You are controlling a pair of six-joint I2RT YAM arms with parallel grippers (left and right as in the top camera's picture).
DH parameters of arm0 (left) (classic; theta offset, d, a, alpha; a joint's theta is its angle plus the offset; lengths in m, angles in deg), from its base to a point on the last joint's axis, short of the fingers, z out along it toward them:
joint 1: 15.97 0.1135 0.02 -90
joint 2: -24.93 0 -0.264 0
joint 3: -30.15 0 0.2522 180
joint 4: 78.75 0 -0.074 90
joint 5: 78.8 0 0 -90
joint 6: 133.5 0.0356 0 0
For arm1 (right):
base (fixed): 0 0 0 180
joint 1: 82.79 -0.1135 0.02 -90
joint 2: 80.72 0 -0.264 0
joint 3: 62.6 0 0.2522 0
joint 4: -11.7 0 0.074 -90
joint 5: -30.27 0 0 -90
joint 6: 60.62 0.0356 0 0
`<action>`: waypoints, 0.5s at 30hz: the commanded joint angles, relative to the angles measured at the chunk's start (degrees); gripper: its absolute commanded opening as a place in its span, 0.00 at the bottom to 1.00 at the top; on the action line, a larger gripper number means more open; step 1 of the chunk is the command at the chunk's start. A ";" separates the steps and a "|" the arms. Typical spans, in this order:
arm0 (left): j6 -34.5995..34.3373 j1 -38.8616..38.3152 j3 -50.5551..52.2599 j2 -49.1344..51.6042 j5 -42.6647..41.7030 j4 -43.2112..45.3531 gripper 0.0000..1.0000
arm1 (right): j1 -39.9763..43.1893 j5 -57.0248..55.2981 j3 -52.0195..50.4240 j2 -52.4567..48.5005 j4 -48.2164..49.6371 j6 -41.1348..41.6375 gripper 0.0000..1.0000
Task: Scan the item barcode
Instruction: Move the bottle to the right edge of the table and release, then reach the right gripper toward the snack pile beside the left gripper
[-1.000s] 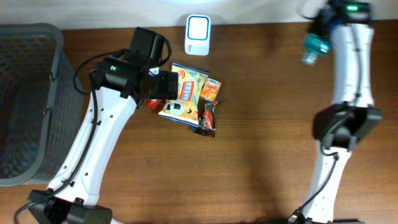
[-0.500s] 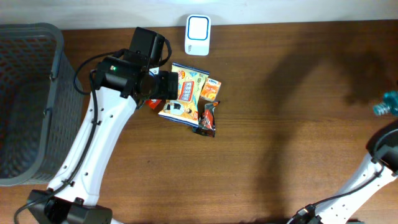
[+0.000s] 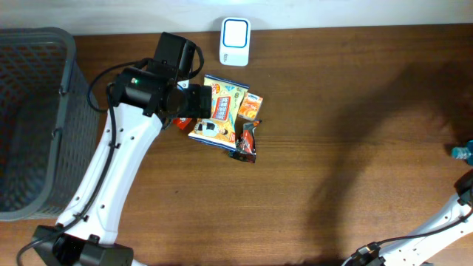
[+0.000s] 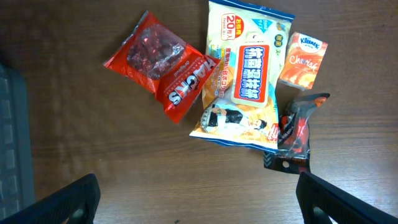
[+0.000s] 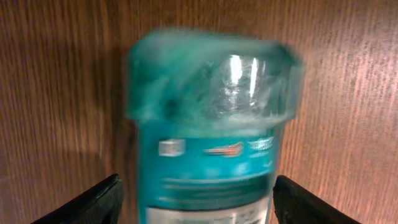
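Note:
A teal bottle with a clear teal cap (image 5: 211, 124) fills the right wrist view, blurred, over the wooden table. My right gripper (image 5: 198, 202) straddles it, and a strip of wood shows between the left finger and the bottle, so the jaws stand open. In the overhead view only a teal sliver of the bottle (image 3: 463, 152) shows at the right edge. A white scanner (image 3: 235, 32) sits at the table's back edge. My left gripper (image 4: 199, 202) hangs open above bare wood just short of a snack pile, holding nothing.
The pile holds a red candy bag (image 4: 163, 65), a yellow-and-blue pack (image 4: 245, 81), an orange tissue pack (image 4: 303, 60) and a black-red packet (image 4: 292, 134). A grey mesh basket (image 3: 33, 118) stands at the far left.
The right arm swung with the teal bottle from the back right down to the right edge, mostly out of the overhead view, and its jaws widened. The left arm stayed still.

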 commanded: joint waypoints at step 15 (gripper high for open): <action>0.90 0.09 -0.39 0.31 0.42 0.07 0.99 | -6.38 12.48 37.20 6.67 -32.50 -6.64 0.82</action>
